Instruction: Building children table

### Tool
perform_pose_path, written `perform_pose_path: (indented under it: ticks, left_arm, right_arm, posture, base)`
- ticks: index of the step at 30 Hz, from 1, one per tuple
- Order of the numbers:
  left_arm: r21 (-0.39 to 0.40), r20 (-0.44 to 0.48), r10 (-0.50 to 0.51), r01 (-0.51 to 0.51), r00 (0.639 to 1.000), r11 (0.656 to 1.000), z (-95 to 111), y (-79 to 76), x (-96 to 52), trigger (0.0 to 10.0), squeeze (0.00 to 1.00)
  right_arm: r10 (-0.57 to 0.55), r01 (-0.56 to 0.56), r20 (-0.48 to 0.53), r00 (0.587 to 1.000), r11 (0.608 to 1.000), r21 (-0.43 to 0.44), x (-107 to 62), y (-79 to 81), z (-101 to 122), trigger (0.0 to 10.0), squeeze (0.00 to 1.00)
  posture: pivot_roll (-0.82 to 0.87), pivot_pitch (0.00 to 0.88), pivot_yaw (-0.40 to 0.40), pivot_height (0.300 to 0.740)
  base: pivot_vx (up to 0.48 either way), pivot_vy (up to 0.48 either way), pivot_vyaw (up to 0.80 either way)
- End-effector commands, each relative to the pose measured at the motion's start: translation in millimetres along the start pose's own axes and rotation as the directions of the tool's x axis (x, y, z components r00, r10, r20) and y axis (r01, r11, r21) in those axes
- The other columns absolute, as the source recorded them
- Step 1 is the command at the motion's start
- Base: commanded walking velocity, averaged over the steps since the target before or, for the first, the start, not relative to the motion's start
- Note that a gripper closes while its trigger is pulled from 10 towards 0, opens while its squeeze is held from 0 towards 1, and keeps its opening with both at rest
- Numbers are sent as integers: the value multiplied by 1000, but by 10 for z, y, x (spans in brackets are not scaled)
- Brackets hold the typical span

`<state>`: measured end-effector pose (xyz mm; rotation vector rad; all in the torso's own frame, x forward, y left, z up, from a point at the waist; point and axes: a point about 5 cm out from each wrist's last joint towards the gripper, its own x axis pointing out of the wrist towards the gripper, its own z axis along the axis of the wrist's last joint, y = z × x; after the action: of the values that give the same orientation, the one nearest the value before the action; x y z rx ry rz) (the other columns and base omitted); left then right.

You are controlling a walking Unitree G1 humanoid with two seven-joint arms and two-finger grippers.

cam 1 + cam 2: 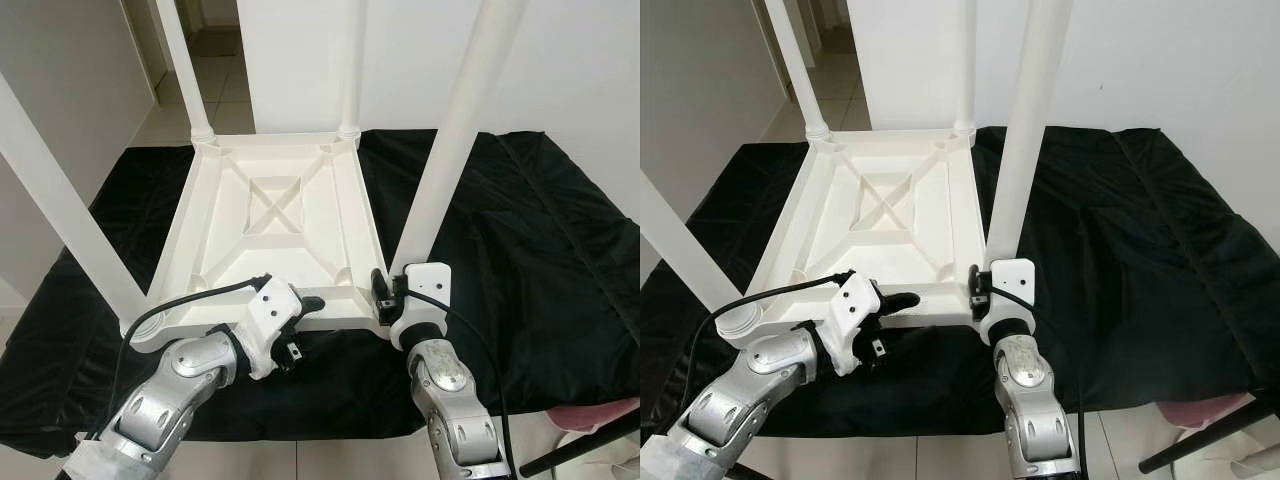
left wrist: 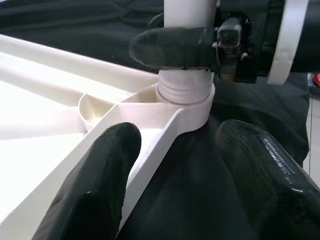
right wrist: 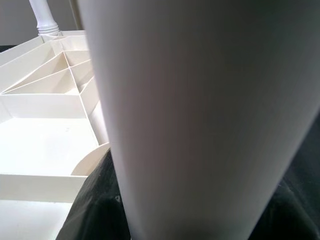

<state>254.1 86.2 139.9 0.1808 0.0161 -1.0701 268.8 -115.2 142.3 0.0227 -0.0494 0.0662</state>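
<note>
A black cloth (image 1: 520, 240) covers the low surface on which a white plastic tabletop (image 1: 275, 215) lies upside down, its ribbed underside and central cross brace facing up, set toward the cloth's left half and reaching almost to its near edge. All four white legs stand in the corner sockets: the far-left leg (image 1: 183, 65), the far-right leg (image 1: 351, 65), the near-left leg (image 1: 60, 205) and the near-right leg (image 1: 455, 130), so assembly looks close to finished, with the last leg apparently being screwed home and the table yet to be turned upright. The right gripper (image 1: 384, 291) is at the near-right corner, one black finger pressed against the base of that leg just above its threaded collar (image 2: 185, 90); the leg appears pinched between its fingers, though the far finger is hidden. In the left wrist view the thread is showing above the socket, which suggests the leg is not fully seated. The left gripper (image 2: 190, 175), fingers spread wide and holding nothing, straddles the tabletop's near rim (image 1: 345, 300) just beside that corner, seemingly steadying it.
</note>
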Motion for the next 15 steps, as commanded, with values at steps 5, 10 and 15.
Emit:
perform_pose_path:
  ticks: [5, 10, 15]
  left_arm:
    - [-73, 36, 88, -85, 995, 994, -43, 18, 48, 10000, 0]
    - [-86, 51, 113, -108, 992, 990, -59, -29, 68, 10000, 0]
    - [-99, 73, 174, -167, 982, 981, -34, 40, 88, 10000, 0]
  right_arm:
    - [20, -21, 53, 998, 999, 30, 30, -14, 90, 10000, 1000]
    - [44, -45, 53, 998, 999, 23, 12, -11, 90, 10000, 1000]
    - [72, -73, 33, 997, 997, 29, -1, -73, 53, 10000, 1000]
  posture:
    - [-102, 7, 57, 740]
    - [-90, 2, 38, 740]
    - [-84, 1, 33, 740]
  base:
    - [0, 0, 0]
    - [0, 0, 0]
    - [0, 0, 0]
